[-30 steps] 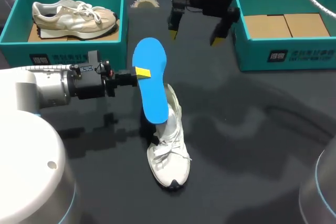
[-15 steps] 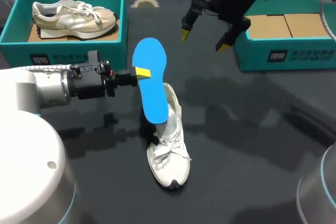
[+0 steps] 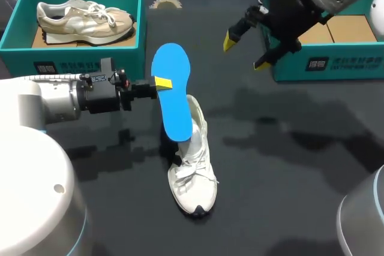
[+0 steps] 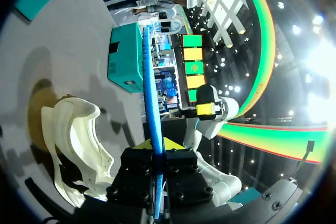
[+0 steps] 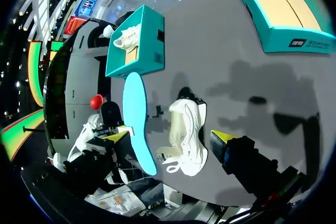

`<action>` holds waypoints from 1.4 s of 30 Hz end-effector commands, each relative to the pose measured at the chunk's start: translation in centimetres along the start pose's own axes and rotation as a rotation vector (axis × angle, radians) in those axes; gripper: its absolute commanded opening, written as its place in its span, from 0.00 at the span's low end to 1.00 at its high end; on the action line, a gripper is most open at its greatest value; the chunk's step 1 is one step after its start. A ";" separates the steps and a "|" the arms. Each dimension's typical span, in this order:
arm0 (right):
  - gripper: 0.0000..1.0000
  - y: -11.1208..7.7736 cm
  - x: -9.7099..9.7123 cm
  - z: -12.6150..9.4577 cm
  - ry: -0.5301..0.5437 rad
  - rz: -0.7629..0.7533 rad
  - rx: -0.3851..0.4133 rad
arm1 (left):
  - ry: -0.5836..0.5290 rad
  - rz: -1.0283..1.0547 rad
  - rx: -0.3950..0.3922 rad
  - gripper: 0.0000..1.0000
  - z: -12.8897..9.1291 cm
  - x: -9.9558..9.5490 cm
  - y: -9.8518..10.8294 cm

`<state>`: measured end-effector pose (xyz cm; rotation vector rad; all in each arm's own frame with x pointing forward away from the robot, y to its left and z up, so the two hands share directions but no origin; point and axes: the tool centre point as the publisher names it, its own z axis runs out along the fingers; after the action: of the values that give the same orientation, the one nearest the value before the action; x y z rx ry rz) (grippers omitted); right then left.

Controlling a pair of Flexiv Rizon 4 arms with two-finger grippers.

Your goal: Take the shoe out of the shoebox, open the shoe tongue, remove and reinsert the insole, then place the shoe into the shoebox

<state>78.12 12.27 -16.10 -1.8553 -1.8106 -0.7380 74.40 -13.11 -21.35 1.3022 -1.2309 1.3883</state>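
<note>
Our L gripper (image 3: 162, 83) pinched the blue insole (image 3: 175, 115) upright over the white shoe (image 3: 195, 178) mid-table, R gripper (image 3: 246, 53) hung spread by the R shoebox (image 3: 324, 64); we judged reinsertion needed the insole's lower end lined up w/ the shoe opening.

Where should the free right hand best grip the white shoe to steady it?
Probably the forefoot, pinched across its sides, from above on the robot's right. The white shoe rests sole down with laces up, and the blue insole in the left hand is held close by its heel and left side, leaving the right free.
</note>
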 end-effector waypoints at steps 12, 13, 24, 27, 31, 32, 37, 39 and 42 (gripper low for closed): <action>1.00 -0.9 -1.9 0.5 0.558 0.039 -0.010 | -0.002 -0.001 -0.001 0.00 -0.1 0.0 0.1; 1.00 -0.9 -1.9 0.5 0.572 0.042 -0.010 | -0.002 -0.001 -0.001 0.00 -0.1 0.0 0.1; 1.00 -1.4 -2.6 0.9 0.653 0.059 -0.009 | -0.001 0.032 -0.009 0.00 -0.2 0.3 0.0; 1.00 -1.5 -2.8 1.1 0.671 0.067 -0.005 | -0.002 0.087 -0.025 0.00 -0.2 0.8 -0.1; 1.00 -1.5 -2.8 1.2 0.681 0.073 -0.003 | -0.010 0.164 -0.036 0.00 -0.4 1.2 -0.3; 1.00 -1.6 -2.8 1.2 0.682 0.074 -0.003 | -0.013 0.193 -0.037 0.00 -0.5 1.4 -0.4; 1.00 -1.6 -2.9 1.2 0.692 0.079 0.001 | -0.034 0.382 -0.018 0.00 -1.1 2.1 -0.7; 1.00 -1.6 -2.9 1.2 0.696 0.081 0.003 | -0.064 0.502 0.009 0.00 -1.3 2.4 -1.0; 1.00 -1.5 -2.9 1.3 0.701 0.084 0.005 | -0.072 0.615 0.031 0.00 -1.7 3.0 -1.4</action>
<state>76.56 10.76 -18.94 -1.3979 -1.2671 -1.1687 75.91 -11.62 -19.16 1.0657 -1.6564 1.6779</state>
